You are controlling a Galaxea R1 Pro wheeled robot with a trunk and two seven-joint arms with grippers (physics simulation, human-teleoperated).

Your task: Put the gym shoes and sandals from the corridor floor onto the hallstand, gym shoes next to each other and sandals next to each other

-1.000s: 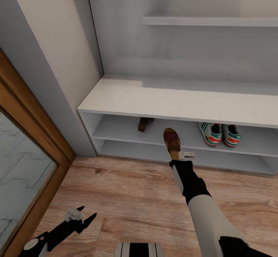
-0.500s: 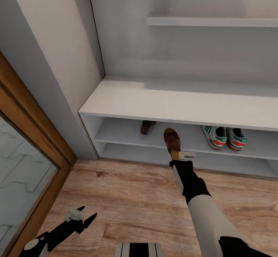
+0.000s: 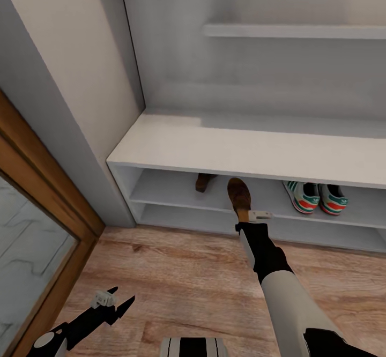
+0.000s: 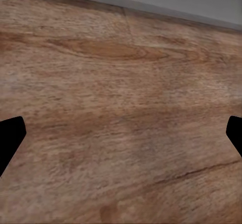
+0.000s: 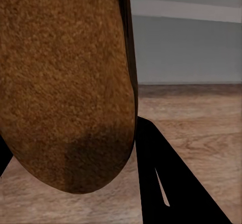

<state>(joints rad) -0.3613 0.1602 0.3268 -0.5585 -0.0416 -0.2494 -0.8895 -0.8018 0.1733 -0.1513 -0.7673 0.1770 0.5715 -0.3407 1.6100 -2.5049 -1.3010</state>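
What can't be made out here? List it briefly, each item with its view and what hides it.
- First sandal, head view: the bench top of the hallstand hides most of it.
- Right gripper, head view: its grip point lies behind the held sandal.
- Held sandal's straps, right wrist view: the footbed faces the camera.
- Gym shoes, head view: fronts tucked under the bench top.

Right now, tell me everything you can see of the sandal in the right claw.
The sandal is brown, with a grainy cork-like surface filling much of the right wrist view. The right claw holds it by one end, shut on it, its other end pointing toward the rack. It hangs in the air in front of the upper low shelf, clear of the floor. Straps and buckle cannot be made out.
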